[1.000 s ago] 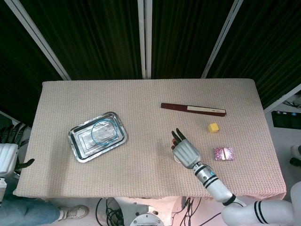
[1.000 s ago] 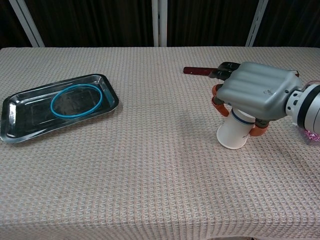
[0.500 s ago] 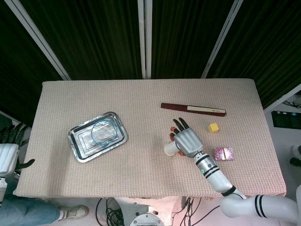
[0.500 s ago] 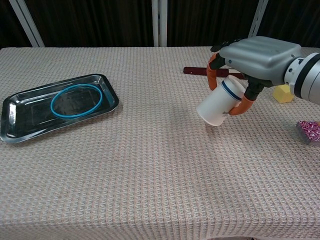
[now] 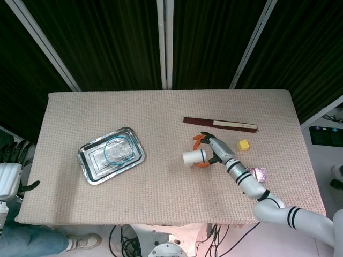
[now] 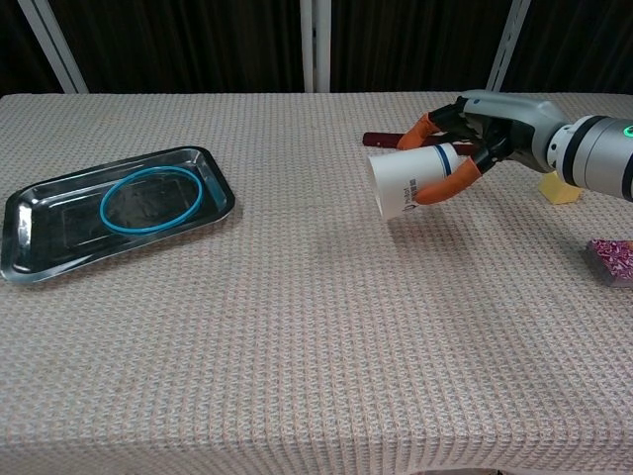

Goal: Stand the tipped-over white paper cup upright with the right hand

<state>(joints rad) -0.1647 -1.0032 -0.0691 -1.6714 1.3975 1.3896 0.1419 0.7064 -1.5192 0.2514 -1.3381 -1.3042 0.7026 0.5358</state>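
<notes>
The white paper cup [image 6: 407,179] with a blue band near one end is held off the cloth, lying nearly horizontal with one end facing left. My right hand [image 6: 473,134] grips it from the right side, orange-tipped fingers wrapped around its body. In the head view the cup [image 5: 192,157] and the right hand [image 5: 213,150] are right of the table's centre. My left hand [image 5: 10,166] hangs beyond the table's left edge, fingers apart and holding nothing.
A metal tray [image 6: 40,247] with a blue ring [image 6: 150,201] in it lies at the left. A dark red stick [image 5: 220,123] lies behind the cup. A yellow block [image 5: 244,145] and a pink patterned square [image 6: 613,259] sit to the right.
The right hand has lifted the cup off the cloth, carried it up and left, and rotated it from pointing down toward lying level.
</notes>
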